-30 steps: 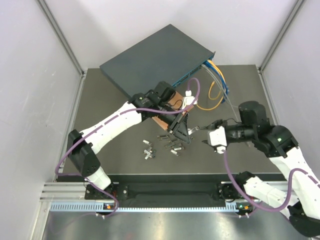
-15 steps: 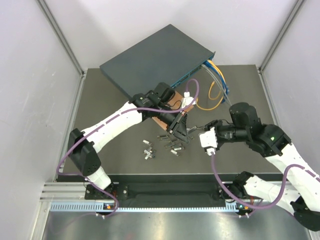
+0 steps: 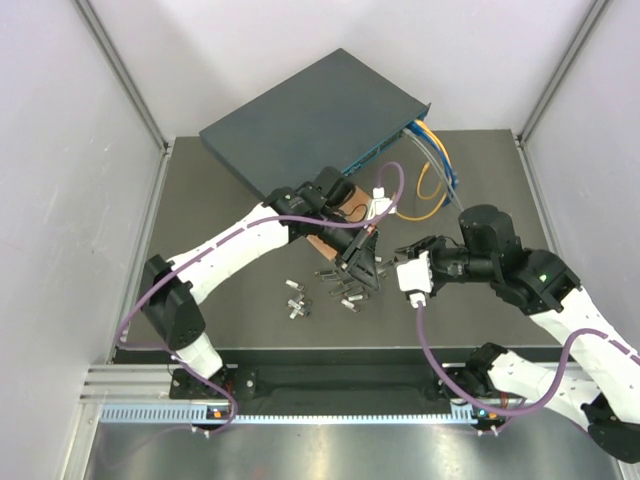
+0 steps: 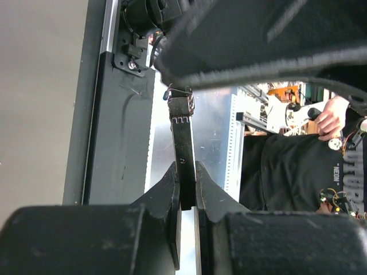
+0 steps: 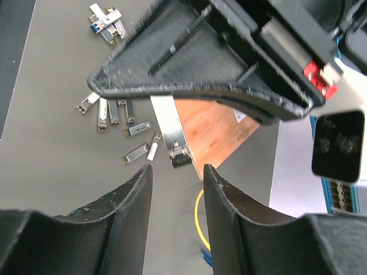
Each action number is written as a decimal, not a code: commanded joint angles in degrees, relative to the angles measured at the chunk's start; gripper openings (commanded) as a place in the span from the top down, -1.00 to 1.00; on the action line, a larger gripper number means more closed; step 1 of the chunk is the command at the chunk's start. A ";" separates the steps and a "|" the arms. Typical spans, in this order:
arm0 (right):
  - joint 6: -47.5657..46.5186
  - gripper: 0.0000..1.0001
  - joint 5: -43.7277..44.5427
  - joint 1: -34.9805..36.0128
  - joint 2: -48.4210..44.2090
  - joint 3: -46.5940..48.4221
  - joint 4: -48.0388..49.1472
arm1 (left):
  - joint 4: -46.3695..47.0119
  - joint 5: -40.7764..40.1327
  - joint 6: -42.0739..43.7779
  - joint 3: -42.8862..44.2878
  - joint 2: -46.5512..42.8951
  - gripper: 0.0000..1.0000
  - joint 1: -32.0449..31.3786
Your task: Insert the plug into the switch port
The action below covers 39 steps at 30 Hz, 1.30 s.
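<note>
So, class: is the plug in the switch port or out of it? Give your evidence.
Out. The plug sits clamped in the left gripper, clear of the switch.

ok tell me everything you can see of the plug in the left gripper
The plug is a slim rectangular module, silvery metal along the body, with a dark end carrying a small wire latch. The left gripper is shut on one end, leaving the latch end sticking out free. From the right wrist it shows against the edge of the brown board; the open right gripper is close but not touching.
</note>
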 commanded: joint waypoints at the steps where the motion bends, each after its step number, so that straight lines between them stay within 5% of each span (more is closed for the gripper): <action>1: 0.27 0.20 -2.57 0.51 0.82 1.56 3.17 | -0.39 1.94 0.89 3.66 1.35 1.00 -0.17; 14: -6.05 0.37 0.33 1.91 1.79 0.07 3.08 | 1.63 3.08 -0.87 3.32 1.96 1.00 -0.35; 22: -7.38 0.87 1.39 2.35 1.70 -0.54 2.29 | 3.22 3.78 -1.66 3.14 2.05 0.99 -0.35; 23: -7.12 0.98 1.39 2.44 1.61 -0.54 2.29 | 3.39 3.70 -1.57 3.14 1.79 0.61 -0.35; 25: -6.41 1.00 1.30 2.44 1.70 -0.46 2.38 | 3.92 3.17 -0.70 3.31 1.18 0.23 -0.35; 26: -5.28 1.00 1.30 2.44 1.61 -0.46 2.46 | 4.10 2.12 -0.26 3.84 0.74 -0.19 -0.17; 27: -4.57 0.99 1.38 2.44 1.52 -0.63 2.55 | 4.27 1.33 0.18 4.28 0.38 -0.38 -0.08; 30: -0.53 1.00 1.91 2.53 0.56 -1.59 3.52 | 4.36 -2.01 2.12 7.70 -0.76 -0.68 1.84; 33: 4.56 1.00 2.53 2.35 -0.93 -3.17 4.92 | 6.72 -4.03 0.12 12.18 -1.37 -0.78 6.58; 39: 19.85 0.99 5.59 2.09 -3.13 -6.08 10.70 | 27.71 -7.02 -16.20 12.29 -6.64 -0.89 20.82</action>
